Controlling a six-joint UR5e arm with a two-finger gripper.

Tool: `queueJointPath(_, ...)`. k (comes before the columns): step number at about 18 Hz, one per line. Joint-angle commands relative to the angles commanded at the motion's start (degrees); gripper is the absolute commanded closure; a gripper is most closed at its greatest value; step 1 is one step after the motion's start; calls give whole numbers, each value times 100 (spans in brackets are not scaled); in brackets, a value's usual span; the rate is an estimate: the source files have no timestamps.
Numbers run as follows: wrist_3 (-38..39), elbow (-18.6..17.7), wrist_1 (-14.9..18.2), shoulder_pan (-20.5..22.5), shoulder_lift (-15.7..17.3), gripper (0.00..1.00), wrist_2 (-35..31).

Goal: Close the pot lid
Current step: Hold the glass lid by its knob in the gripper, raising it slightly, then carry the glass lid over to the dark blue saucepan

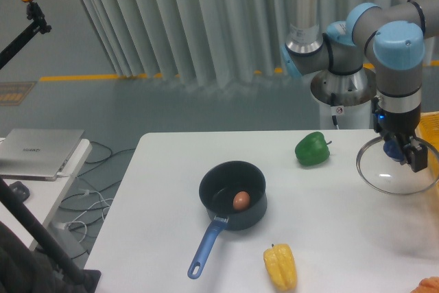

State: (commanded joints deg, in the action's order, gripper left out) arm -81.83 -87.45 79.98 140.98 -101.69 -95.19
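Between pot (pixel 232 194) and lid (pixel 396 167): pepper (pixel 312 149) (green).

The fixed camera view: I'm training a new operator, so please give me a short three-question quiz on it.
1. True or false: the round transparent glass lid with the blue knob already sits on the small dark round saucepan with the long blue handle.
2. What lies inside the saucepan? A) a brown egg B) a green pepper C) nothing
3. Fill in: the tool is shut on the lid's ____.

Key:
1. False; the lid is at the table's right side, apart from the saucepan, past the green pepper.
2. A; the brown egg.
3. Knob.
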Motion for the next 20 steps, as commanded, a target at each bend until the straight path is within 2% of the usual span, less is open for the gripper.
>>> queueJointPath(9, 254, -9, 9, -88, 17, 63, 9)
queueJointPath(14, 798, -26, 9, -404, 18, 63, 18)
queueJointPath(20, 1721, -18, -18, -1028, 26, 63, 79)
